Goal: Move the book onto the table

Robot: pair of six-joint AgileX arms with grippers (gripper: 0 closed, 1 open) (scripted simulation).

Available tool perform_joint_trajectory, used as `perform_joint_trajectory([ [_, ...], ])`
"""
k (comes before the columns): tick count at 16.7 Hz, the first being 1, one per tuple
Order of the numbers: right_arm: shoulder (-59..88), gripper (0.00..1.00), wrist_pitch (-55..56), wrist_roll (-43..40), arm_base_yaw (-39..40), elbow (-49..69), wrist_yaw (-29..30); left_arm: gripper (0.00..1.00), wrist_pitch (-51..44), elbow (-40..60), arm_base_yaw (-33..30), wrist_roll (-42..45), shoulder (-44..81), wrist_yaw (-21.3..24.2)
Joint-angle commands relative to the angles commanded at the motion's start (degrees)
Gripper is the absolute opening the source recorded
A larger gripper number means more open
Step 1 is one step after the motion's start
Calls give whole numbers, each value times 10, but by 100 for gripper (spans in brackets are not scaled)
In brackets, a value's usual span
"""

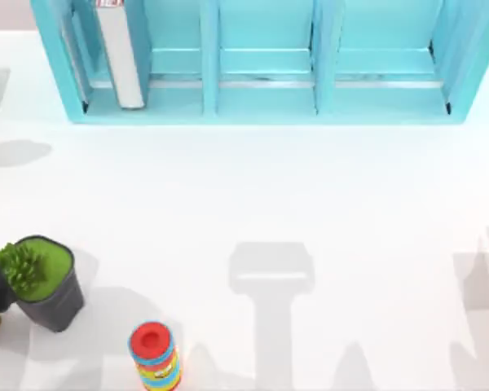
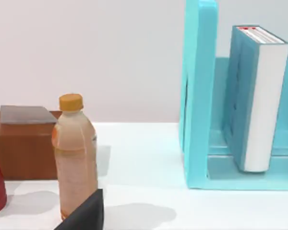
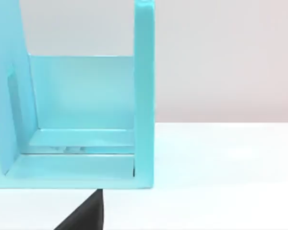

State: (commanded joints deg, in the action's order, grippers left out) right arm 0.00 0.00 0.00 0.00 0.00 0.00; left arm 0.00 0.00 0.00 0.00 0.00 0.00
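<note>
Thick hardcover book [image 1: 118, 57] upright in shelf [image 1: 265, 90]

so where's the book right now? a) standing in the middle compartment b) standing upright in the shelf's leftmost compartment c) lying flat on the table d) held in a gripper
b: the book stands upright, page edges facing out, in the leftmost compartment of the shelf unit, not yet on the table.
</note>
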Motion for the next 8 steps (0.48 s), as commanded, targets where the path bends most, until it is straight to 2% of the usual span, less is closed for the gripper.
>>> perform_joint_trajectory([
  [4, 0, 100, 0, 0, 0, 0, 0, 100, 9, 8, -3, -2, 16, -5],
  [8, 0, 100, 0, 0, 0, 0, 0, 100, 65, 54, -22, -7, 114, -23],
])
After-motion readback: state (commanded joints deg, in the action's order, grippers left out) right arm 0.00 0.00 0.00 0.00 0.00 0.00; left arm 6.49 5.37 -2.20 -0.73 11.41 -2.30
